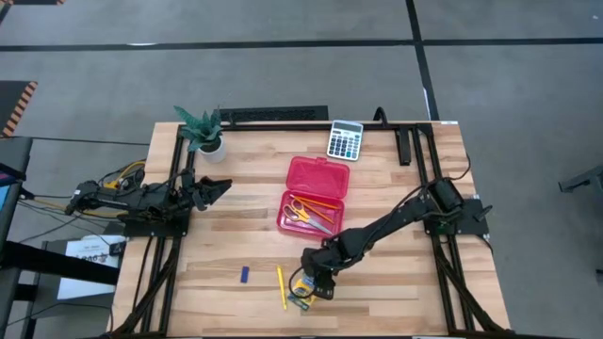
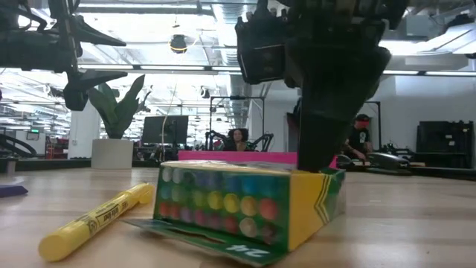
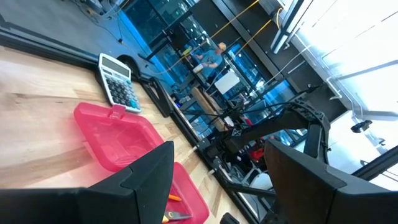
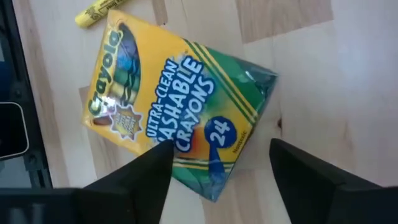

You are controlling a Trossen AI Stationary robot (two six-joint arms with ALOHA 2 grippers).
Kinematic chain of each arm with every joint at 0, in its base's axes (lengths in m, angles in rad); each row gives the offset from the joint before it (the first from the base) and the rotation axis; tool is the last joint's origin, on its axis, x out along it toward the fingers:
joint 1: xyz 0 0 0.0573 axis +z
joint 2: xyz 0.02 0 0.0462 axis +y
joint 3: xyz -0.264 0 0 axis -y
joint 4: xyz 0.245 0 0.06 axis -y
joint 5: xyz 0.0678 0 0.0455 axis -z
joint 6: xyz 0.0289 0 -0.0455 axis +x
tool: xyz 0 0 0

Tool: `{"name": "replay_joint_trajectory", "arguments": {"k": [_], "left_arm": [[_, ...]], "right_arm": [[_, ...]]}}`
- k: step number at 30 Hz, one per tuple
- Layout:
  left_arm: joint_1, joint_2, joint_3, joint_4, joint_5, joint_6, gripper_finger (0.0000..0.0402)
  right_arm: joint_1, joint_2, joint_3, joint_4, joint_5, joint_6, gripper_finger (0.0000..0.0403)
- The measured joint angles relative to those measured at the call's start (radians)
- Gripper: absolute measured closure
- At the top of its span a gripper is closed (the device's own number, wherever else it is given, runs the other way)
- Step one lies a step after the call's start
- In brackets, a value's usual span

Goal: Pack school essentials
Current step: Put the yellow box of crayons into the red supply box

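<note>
Since the right gripper [image 1: 317,284] hung wide open over the crayon box [image 1: 303,289] at bottom centre of the high view, I figured one finger could shove it sideways. Low view: box lay flat, flap loose. Right wrist: slightly crushed corner. Left gripper [image 1: 215,187] waited open, mid-left.

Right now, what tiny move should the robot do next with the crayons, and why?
Probably lower the right gripper and close it on the crayon box. Its jaws stand open just above the box, which lies on the table, not yet in the red case.
</note>
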State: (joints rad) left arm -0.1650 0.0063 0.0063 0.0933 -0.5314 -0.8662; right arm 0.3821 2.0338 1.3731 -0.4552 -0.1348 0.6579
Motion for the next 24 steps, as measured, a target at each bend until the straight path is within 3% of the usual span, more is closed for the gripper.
{"name": "replay_joint_trajectory", "arguments": {"k": [3, 12, 18, 24], "left_arm": [[0.000, 0.000, 0.000, 0.000, -0.001, 0.002, 0.0164], [0.000, 0.000, 0.000, 0.000, -0.004, 0.006, 0.0164], [0.000, 0.000, 0.000, 0.000, -0.004, 0.006, 0.0164], [0.000, 0.000, 0.000, 0.000, -0.004, 0.006, 0.0164]], "right_arm": [[0.000, 0.000, 0.000, 0.001, 0.000, 0.000, 0.0186], [-0.005, 0.000, 0.000, 0.000, 0.001, -0.011, 0.0388], [-0.005, -0.001, 0.000, 0.000, 0.001, -0.011, 0.0380], [-0.009, -0.013, -0.001, -0.010, -0.020, 0.000, 0.0397]]}}
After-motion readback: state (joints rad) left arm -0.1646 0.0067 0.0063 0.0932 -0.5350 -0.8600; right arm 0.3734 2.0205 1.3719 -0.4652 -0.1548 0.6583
